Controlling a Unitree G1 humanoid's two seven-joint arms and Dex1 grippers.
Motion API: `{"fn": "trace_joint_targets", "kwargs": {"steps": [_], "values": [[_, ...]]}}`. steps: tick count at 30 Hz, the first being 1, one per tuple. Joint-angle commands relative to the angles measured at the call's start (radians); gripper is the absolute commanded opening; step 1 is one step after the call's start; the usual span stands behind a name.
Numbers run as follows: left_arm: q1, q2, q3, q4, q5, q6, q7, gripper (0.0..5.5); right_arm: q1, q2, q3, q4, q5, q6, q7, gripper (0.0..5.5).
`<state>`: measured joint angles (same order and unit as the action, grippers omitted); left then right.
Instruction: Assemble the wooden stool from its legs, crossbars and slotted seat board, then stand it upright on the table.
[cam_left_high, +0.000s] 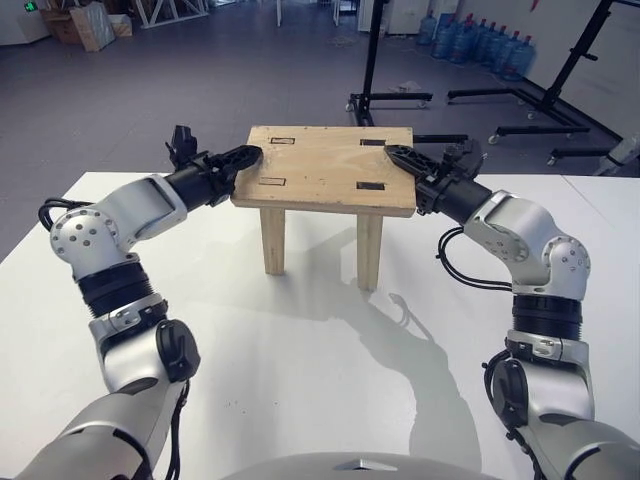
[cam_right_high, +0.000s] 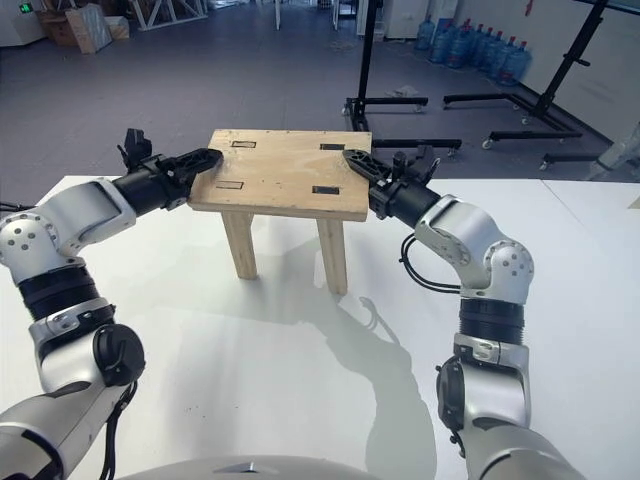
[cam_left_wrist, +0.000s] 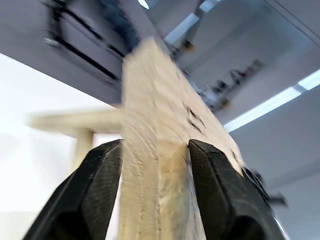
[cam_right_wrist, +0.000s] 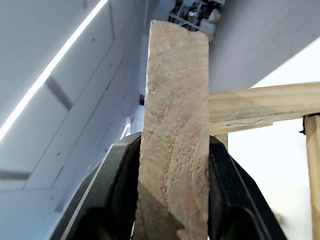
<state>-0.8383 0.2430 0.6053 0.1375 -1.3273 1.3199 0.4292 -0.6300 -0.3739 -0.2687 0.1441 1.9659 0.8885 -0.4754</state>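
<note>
Both ends of the seat board (cam_left_high: 325, 160) are clamped, by the left gripper (cam_left_high: 248, 160) and the right gripper (cam_left_high: 398, 160); the stool (cam_left_high: 320, 203) (long axis between them) is stood upright near the far edge of the tabletop (cam_left_high: 300, 380)

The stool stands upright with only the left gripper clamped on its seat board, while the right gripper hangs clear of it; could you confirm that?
Not quite: the right gripper is not clear. The right wrist view shows it also clamped on the seat board, on the edge opposite the left gripper. The stool does stand upright.
</note>
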Motion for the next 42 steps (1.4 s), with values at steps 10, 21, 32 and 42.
{"fn": "trace_joint_targets", "kwargs": {"steps": [10, 21, 32, 42], "values": [[-0.047, -0.131, -0.090, 0.044, -0.209, -0.075, 0.257, 1.26, -0.048, 0.050, 0.086, 0.213, -0.162, 0.071, 0.117, 2.00], [-0.044, -0.006, 0.000, 0.124, -0.229, -0.255, 0.170, 2.59, -0.191, -0.055, -0.059, 0.326, -0.346, 0.086, 0.266, 4.06], [0.341, 0.302, -0.180, -0.225, 0.310, -0.545, -0.232, 4.17, 0.142, -0.207, 0.000, -0.078, -0.973, -0.210, 0.455, 5.40], [0.591, 0.137, -0.413, -0.190, 0.904, -1.068, -0.362, 4.17, 0.453, 0.092, 0.154, -0.263, -1.481, -0.601, 0.356, 5.40]]}}
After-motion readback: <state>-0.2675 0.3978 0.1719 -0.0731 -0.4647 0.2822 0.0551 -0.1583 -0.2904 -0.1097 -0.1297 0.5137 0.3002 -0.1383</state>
